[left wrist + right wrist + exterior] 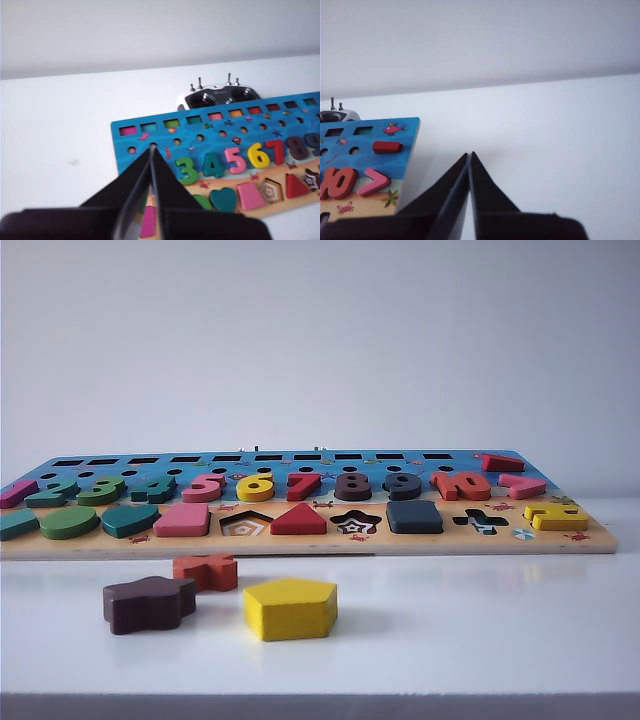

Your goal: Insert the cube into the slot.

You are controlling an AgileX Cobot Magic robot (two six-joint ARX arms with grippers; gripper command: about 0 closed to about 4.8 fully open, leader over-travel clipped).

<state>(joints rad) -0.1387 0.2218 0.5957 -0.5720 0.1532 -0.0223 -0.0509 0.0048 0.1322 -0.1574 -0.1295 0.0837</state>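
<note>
neither arm shows in the exterior view; the grippers appear only in their own wrist views. the slot cannot be seen: the cube (414, 516), a dark navy square, sits low in the front row of the puzzle board (300, 545), right of centre in the exterior view, between the star recess (356, 524) and a cross recess (480, 522), so the recess it fills is covered. both wrist views cut the board off short of the cube.

the left gripper (151, 150) has its two black fingers pressed together to a point with nothing between them, hanging over the board's blue upper band near the row of round holes. the right gripper (470, 155) is likewise closed and empty, over bare white table (545, 150) just beside the board's end.

readable on the board are coloured numbers: 3, 4, 5, 6, 7, 8 in the left wrist view, and 10 with a pink ">" sign (373, 182) in the right wrist view. a grey radio controller (220, 96) lies behind the board; any label on it is too small to read.

loose in front of the board lie the yellow pentagon (290, 608), a dark brown star-like block (149, 603) and a red block (206, 571).
</note>
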